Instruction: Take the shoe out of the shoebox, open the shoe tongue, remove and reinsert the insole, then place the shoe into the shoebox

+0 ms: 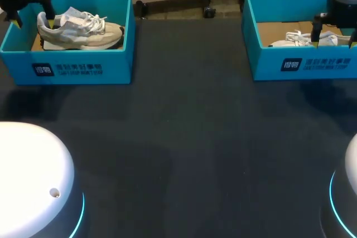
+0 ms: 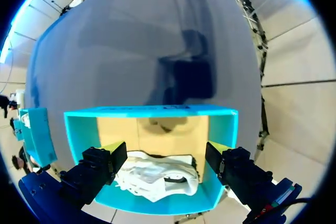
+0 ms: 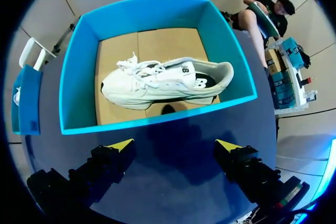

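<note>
Two blue shoeboxes stand at the table's far side. The left shoebox [image 1: 70, 68] [image 2: 152, 113] holds a beige-and-white shoe [image 1: 83, 29] [image 2: 157, 174] sitting upright. My left gripper [image 1: 33, 20] [image 2: 165, 150] hovers open over that box's left end, its yellow tips to either side of the shoe and not touching it. The right shoebox [image 1: 301, 65] [image 3: 152, 121] holds a white shoe [image 1: 304, 38] [image 3: 168, 80] with loose laces. My right gripper [image 1: 333, 42] [image 3: 174, 145] hangs open above this box's front wall, short of the shoe.
A wide stretch of dark table [image 1: 189, 137] lies between and in front of the boxes. My arms' white round bases [image 1: 33, 176] [image 1: 348, 193] sit at the near corners.
</note>
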You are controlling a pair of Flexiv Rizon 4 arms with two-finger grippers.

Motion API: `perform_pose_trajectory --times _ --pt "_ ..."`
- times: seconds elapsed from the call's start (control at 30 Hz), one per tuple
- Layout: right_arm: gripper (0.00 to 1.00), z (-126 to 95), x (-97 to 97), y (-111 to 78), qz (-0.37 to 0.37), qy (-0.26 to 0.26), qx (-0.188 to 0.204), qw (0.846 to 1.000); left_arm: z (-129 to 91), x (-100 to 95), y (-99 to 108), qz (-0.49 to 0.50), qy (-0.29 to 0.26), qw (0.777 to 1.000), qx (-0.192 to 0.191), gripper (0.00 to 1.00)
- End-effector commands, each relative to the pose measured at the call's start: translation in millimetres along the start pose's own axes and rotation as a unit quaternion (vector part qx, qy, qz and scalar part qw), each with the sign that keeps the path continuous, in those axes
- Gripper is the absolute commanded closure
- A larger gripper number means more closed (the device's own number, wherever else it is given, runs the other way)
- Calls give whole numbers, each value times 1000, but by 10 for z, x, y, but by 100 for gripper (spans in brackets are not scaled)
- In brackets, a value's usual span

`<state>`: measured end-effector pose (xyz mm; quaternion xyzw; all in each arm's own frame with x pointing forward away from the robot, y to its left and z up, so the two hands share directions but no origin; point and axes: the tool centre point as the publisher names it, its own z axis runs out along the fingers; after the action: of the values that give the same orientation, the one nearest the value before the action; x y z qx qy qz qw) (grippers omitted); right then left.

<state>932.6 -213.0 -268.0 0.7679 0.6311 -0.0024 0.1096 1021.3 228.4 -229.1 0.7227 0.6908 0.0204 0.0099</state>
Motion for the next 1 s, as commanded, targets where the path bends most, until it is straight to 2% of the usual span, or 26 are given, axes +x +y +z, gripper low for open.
perform_pose_trajectory --times 0.03,0.13,0.3,0.43,0.7,0.97,1.0 --pt "0 3 1 0 0 0 0 1000 122 77 236 4 18 1000 1 0" --pt "0 3 1 0 0 0 0 1000 125 202 409 16 -6 1000 -7 0" --pt "0 3 1 0 0 0 0 1000 232 368 689 27 20 999 -9 0" --pt "0 3 1 0 0 0 0 1000 311 446 899 41 20 999 -7 0" --pt "0 3 1 0 0 0 0 1000 497 484 1206 45 27 998 -30 0" --pt "0 3 1 0 0 0 0 1000 657 514 1447 46 23 998 -34 0" --pt "0 3 1 0 0 0 0 1000 692 525 1499 41 23 998 -34 6"
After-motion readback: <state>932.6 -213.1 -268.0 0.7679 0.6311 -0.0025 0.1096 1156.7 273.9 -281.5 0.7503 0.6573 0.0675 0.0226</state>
